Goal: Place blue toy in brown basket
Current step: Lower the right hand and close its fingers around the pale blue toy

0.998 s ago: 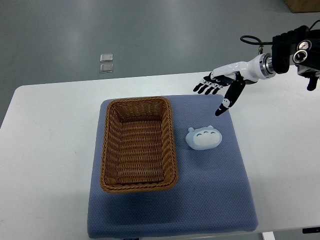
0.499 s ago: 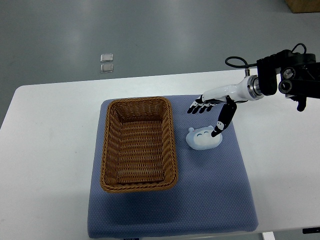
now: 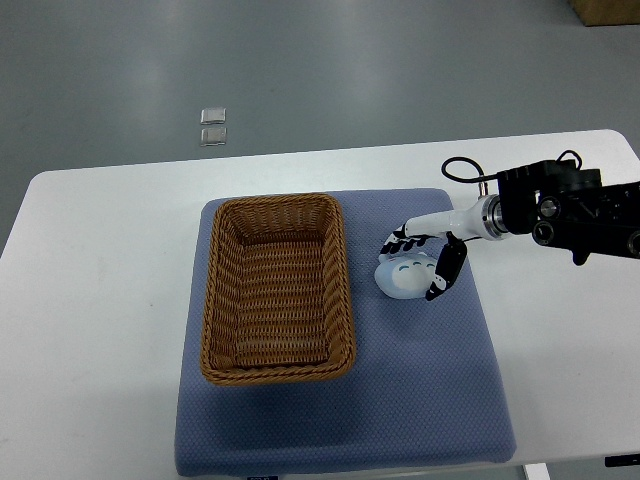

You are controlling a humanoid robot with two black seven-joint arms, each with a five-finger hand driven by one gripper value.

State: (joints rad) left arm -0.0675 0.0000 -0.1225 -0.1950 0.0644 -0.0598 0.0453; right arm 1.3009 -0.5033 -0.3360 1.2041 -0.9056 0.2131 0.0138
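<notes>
The blue toy (image 3: 402, 279), a pale blue rounded figure, lies on the blue mat (image 3: 420, 390) just right of the brown wicker basket (image 3: 214, 300). The basket holds nothing. My right hand (image 3: 411, 270) comes in from the right edge and sits low over the toy. Its fingers (image 3: 394, 243) rest at the toy's far edge and the thumb (image 3: 440, 278) reaches down its right side. The hand straddles the toy with the fingers still spread, and the toy rests on the mat. The left arm is not in view.
The mat lies on a white table (image 3: 100, 300). The right forearm's black housing and cable (image 3: 560, 205) hang over the table's right side. Two small clear squares (image 3: 212, 126) lie on the grey floor beyond the table.
My right hand has moved left and down from above the mat's far right corner onto the toy. The toy and the basket have not moved.
</notes>
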